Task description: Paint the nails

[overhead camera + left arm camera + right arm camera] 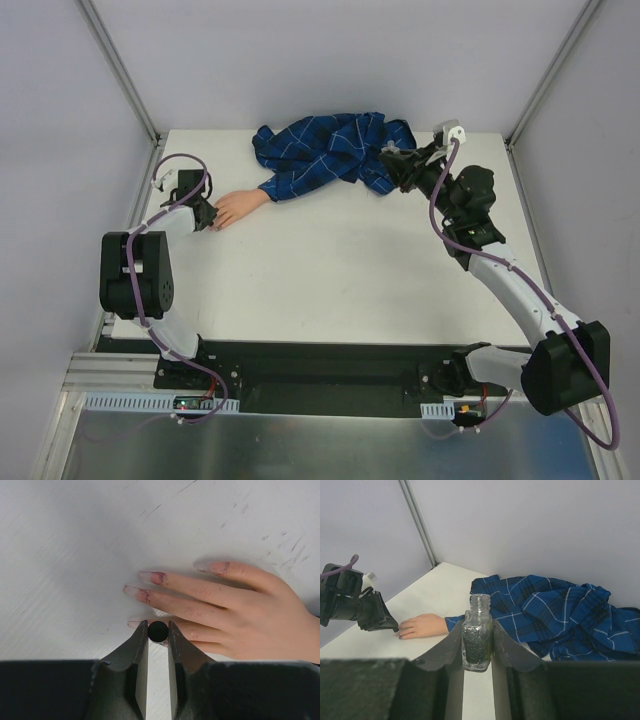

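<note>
A white worktop [350, 280], scuffed with faint dark marks, sat inside pale grey walls [60, 100] with metal corner posts. A small peach dummy hand [235, 620] lay palm down on the worktop, its fingers spread flat. The nails [146, 575] were at the tips of those fingers, and several carried patchy reddish smears. A blue shirt [555, 610] with thin white checks trailed away from the dummy hand's wrist in a crumpled heap. The left end effector [158, 625] hovered right at the dummy hand's fingertips, its jaws nearly closed and pinching a small dark cylinder [158, 631], seen end-on, directly above one of the lower fingers. Whether that cylinder touched the finger could not be told. The right end effector [477, 628] was well apart from the dummy hand, near the far end of the shirt heap. Its jaws were clamped on an upright, uncapped glass bottle [478, 647] filled with dark glittery liquid.
</note>
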You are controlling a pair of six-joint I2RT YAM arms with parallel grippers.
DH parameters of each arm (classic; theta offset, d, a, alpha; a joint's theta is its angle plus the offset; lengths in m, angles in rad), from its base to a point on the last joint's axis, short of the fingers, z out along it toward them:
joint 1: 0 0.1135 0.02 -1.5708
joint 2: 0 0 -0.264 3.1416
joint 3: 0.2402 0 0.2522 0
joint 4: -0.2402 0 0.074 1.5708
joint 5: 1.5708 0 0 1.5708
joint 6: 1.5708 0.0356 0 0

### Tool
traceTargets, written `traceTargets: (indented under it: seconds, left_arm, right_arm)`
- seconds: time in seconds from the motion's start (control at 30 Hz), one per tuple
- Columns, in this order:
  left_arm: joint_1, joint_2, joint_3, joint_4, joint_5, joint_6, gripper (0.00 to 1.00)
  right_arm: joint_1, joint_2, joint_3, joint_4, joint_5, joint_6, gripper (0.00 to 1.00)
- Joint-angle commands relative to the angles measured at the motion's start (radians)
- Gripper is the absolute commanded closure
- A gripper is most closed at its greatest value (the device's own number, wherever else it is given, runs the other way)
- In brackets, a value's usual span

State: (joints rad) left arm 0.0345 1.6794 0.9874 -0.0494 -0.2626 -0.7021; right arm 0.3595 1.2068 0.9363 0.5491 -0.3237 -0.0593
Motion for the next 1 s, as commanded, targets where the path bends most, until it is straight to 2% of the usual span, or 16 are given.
traceTargets:
  seconds: [0.0, 0.97]
  left_arm:
    - [0.010, 0.009, 0.028, -0.001, 0.000, -0.007, 1.00]
    - [0.015, 0.017, 0.039, -0.046, 0.020, -0.027, 1.00]
  right_arm:
    - [-0.008, -0.010, -0.002, 0.086, -0.021, 0.013, 1.00]
    - [-0.011, 0.000, -0.004, 0.094, -0.029, 0.023, 1.00]
